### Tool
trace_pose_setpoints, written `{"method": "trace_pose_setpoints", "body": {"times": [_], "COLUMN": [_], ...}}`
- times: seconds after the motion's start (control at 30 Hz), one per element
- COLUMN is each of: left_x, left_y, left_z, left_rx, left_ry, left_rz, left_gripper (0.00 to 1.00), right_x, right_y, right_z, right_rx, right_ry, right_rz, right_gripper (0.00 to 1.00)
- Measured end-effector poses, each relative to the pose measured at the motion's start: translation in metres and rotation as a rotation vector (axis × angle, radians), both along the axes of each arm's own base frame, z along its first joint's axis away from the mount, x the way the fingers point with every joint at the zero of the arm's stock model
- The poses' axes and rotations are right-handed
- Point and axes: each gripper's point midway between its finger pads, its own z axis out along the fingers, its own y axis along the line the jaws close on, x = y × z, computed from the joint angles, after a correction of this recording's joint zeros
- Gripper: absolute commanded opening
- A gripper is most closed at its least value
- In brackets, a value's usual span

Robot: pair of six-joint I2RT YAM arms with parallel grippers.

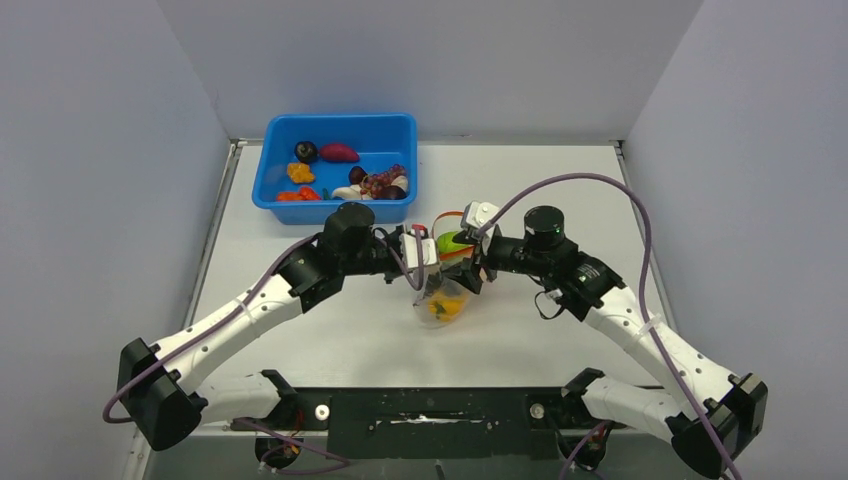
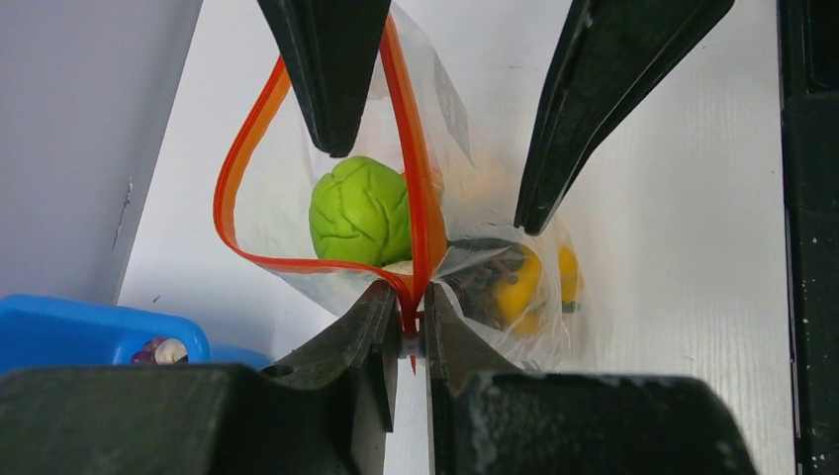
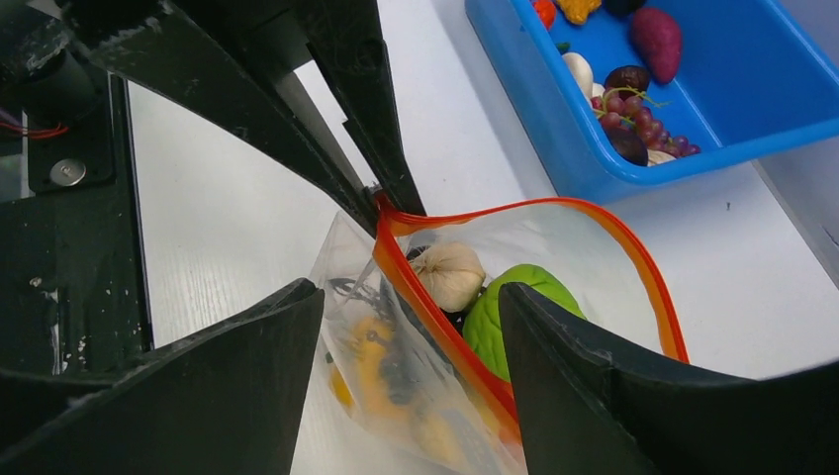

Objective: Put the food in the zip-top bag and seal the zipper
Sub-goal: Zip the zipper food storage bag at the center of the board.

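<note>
The zip-top bag [image 1: 445, 305] hangs between my two grippers above the table. My left gripper [image 2: 414, 302] is shut on one end of the red-orange zipper [image 2: 226, 198], which gapes open in a loop. My right gripper [image 3: 411, 290] is open: one finger is inside the bag's mouth beside a green ball [image 3: 524, 297], the other outside the clear wall. The near zipper strip [image 3: 445, 327] runs between them. A white garlic bulb [image 3: 450, 275] and yellow and dark food pieces [image 2: 524, 282] lie lower in the bag. Both grippers meet at the bag in the top view, left [image 1: 425, 262] and right [image 1: 468, 262].
A blue plastic bin [image 1: 330, 208] stands at the back left of the table. It holds several toy foods, among them purple grapes [image 3: 633, 114] and a dark red piece [image 1: 340, 153]. Grey walls close the table on three sides.
</note>
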Motion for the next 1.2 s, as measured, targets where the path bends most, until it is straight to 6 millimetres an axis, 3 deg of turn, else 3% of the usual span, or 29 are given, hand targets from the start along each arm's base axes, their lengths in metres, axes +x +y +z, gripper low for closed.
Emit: {"method": "trace_pose_setpoints", "body": {"times": [0.13, 0.23, 0.3, 0.4, 0.47, 0.53, 0.83, 0.97, 1.2], "left_x": [-0.003, -0.004, -0.005, -0.007, -0.007, -0.008, -0.024, -0.034, -0.036], "left_y": [0.001, 0.002, 0.002, 0.004, 0.007, 0.01, 0.028, 0.037, 0.026], "left_z": [0.001, 0.003, 0.005, 0.008, 0.009, 0.011, 0.043, 0.037, 0.016], "left_rx": [0.003, 0.001, -0.002, -0.007, -0.01, -0.016, -0.269, -0.433, -0.558], "left_ry": [-0.008, -0.017, -0.02, -0.022, -0.013, 0.015, 0.164, 0.29, 0.481], "left_rz": [-0.015, -0.022, -0.024, -0.021, -0.005, 0.017, 0.142, 0.191, 0.185], "left_gripper": [0.0, 0.0, 0.0, 0.1, 0.29, 0.4, 0.53, 0.54, 0.51], "right_x": [0.002, 0.005, 0.006, 0.004, 0.001, -0.002, -0.008, -0.007, -0.007], "right_y": [0.005, 0.008, 0.009, 0.013, 0.016, 0.018, 0.004, 0.001, 0.003], "right_z": [-0.012, -0.02, -0.027, -0.031, -0.03, -0.027, -0.027, -0.027, -0.025], "right_rx": [-0.035, -0.062, -0.081, -0.096, -0.091, -0.083, -0.034, -0.004, 0.041], "right_ry": [0.027, 0.047, 0.06, 0.068, 0.07, 0.061, -0.021, -0.035, -0.03], "right_rz": [0.028, 0.04, 0.047, 0.075, 0.089, 0.097, 0.043, 0.013, -0.005], "right_gripper": [0.65, 0.58, 0.41, 0.09, 0.0, 0.0, 0.0, 0.0, 0.0]}}
